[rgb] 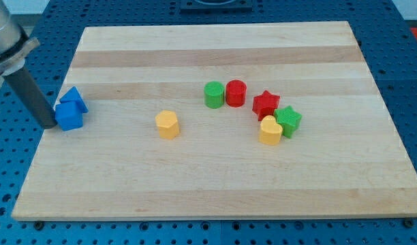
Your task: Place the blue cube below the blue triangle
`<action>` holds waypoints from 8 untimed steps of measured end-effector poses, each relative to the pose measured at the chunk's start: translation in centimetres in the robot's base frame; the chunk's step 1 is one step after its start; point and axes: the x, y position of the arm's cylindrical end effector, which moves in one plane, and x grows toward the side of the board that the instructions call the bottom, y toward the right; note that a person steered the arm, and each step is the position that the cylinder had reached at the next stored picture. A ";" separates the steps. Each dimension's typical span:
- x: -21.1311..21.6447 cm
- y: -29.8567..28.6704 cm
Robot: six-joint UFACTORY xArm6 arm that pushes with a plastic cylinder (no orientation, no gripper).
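- Pincer there is none on this arm: it is ending in a bare rod, so nothing is being clenched or released, and my tip [50,125] is resting on the board [215,184] at the view's left edge.
- Sitting at about 9 o'clock of the blue cube [69,116], my tip is touching its left face or lying just beside it (the rod's shadow is making this hard to tell).
- Lying at roughly 1 o'clock of the cube and touching it is the blue triangle [75,96], so the cube is already sitting toward the view's bottom from it.
- Judging by this, the task is looking nearly done or done; at most a small nudge toward 3 o'clock is remaining, to centre the cube under the triangle.
- Standing well apart toward 3 o'clock are the yellow block [167,124], green cylinder [213,94], red cylinder [236,92], red star [266,103], green star [288,120] and yellow heart [270,131], none of them interfering.
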 end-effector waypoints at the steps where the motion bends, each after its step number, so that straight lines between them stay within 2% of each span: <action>1: -0.3 1.4; 2: -0.4 0.1; 4: 3.2 -1.8; 6: 6.2 2.5; 8: 3.0 3.5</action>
